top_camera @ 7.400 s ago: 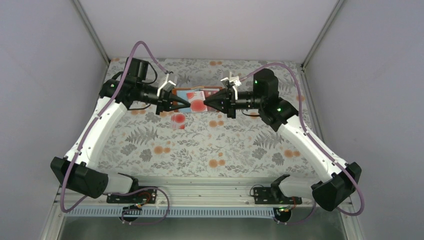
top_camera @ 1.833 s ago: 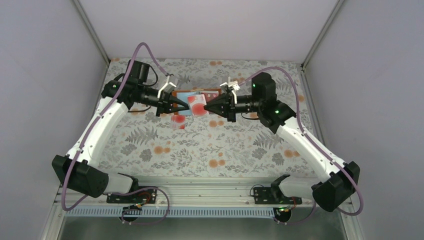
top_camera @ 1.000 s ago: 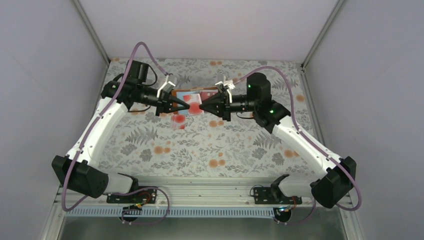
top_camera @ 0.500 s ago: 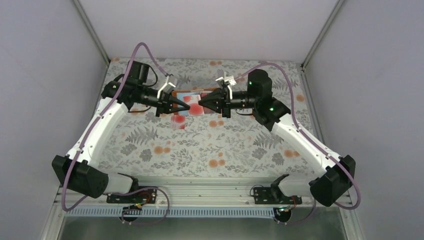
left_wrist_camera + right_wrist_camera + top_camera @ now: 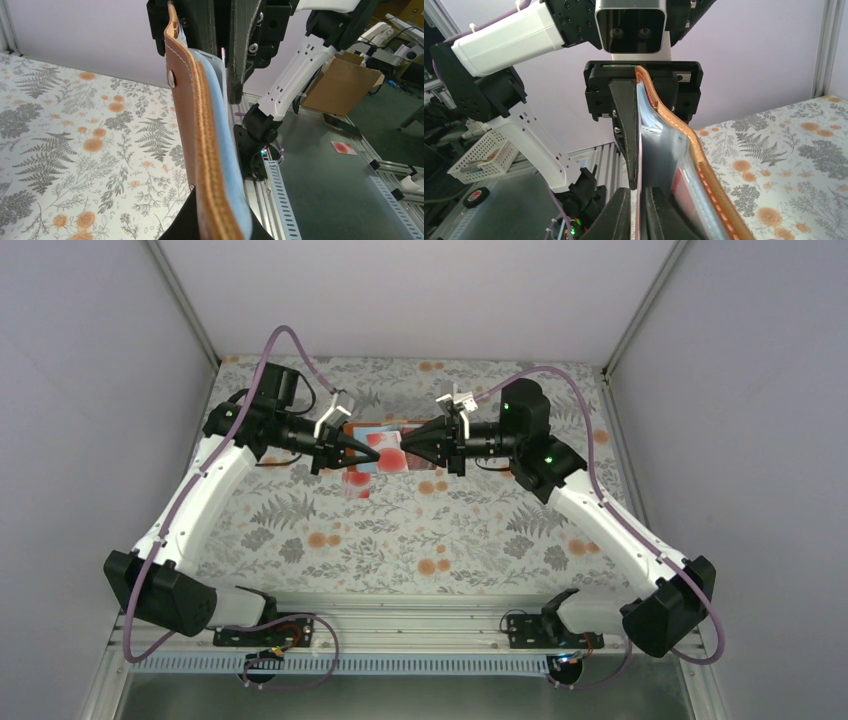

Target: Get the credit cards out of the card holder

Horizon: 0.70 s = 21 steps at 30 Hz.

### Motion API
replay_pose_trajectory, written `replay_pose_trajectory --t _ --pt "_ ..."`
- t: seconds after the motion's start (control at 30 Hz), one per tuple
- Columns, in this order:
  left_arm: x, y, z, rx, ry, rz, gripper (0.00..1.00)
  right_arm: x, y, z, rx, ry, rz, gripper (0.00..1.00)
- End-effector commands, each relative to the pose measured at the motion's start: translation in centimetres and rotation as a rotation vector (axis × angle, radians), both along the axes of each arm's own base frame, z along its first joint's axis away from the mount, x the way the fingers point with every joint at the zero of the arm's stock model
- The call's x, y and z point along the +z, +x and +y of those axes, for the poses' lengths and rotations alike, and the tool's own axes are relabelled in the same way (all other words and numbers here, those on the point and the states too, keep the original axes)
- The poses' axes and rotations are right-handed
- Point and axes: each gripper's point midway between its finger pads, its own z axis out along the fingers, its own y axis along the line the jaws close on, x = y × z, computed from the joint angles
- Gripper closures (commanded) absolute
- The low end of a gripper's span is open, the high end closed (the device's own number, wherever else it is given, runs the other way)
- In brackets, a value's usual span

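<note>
Leather card holder [image 5: 192, 125] clamped in left gripper [image 5: 376, 453]; a card between right gripper's fingers

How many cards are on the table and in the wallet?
2. A pale, red-blotched card lies on the table beside the held-up card holder; a red card sits in one of its sleeves. More may be hidden inside.

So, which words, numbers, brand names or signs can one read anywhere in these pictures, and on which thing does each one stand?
No text can be read in any view.
card holder: plain brown leather, stitching and a snap, no lettering.
red card, inside a sleeve: no legible marking.
pale card, lying loose below the holder: only red blotches, too small to read.
cardboard box: no print shows.
</note>
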Motion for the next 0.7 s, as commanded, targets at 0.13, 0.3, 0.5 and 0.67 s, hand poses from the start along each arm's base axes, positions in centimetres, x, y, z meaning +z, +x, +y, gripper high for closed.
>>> replay_pose_trajectory --t 0.13,0.3,0.5,0.67 --pt "0.9 -1.0 0.0 -0.038 -0.042 -0.043 0.97 0.5 0.0 -0.1 0.009 0.009 -0.004 0.96" --pt "0.7 -0.8 -0.1 -0.038 -0.04 -0.035 0.98 0.3 0.3 -0.1 -0.005 0.002 0.002 0.87" --pt "0.7 -0.7 -0.1 -0.036 -0.04 -0.03 0.97 -0.2 0.6 0.2 -0.003 -0.006 0.017 0.87" --pt "0.4 -0.5 -0.1 -0.034 -0.038 -0.021 0.98 -0.4 0.7 0.4 -0.001 -0.009 0.026 0.95"
